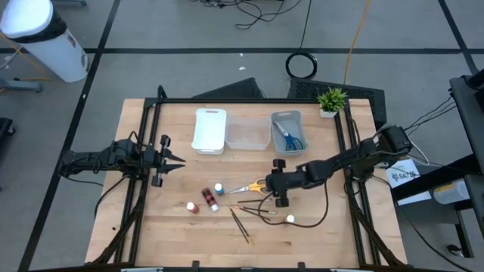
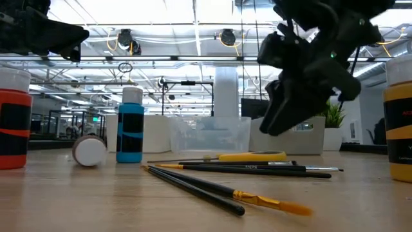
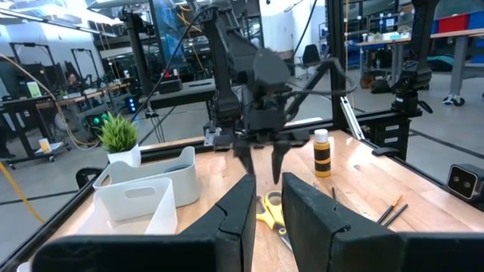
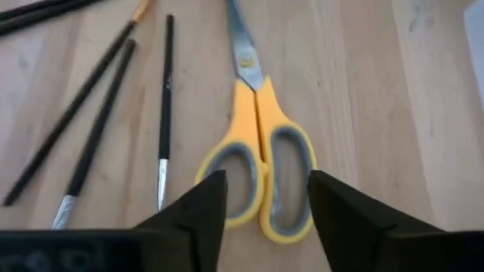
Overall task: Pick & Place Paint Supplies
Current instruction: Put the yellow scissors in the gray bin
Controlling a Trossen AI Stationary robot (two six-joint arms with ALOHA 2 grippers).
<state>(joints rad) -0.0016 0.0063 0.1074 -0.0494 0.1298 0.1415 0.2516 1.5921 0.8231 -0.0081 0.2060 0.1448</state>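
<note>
Yellow-handled scissors (image 4: 257, 151) lie flat on the table (image 1: 340, 227), blades toward the left edge (image 1: 252, 187). My right gripper (image 4: 265, 181) is open and hovers just above their handles (image 2: 277, 122), one finger on either side, touching nothing. Several thin dark brushes (image 1: 243, 221) lie on the table near them (image 4: 91, 128). A blue bottle (image 1: 218, 187) stands upright, a reddish-brown one (image 1: 209, 199) lies on its side, a red one (image 1: 192, 206) and an orange one (image 1: 290, 219) stand. My left gripper (image 1: 180, 161) waits open at the table's left.
A white tray (image 1: 209, 130), a clear tray (image 1: 248, 133) and a grey tray (image 1: 296, 121) holding blue-handled scissors (image 1: 287, 136) sit in a row at the far side. A small potted plant (image 1: 331, 100) stands at the far right corner. Bare wood shows near the front edge.
</note>
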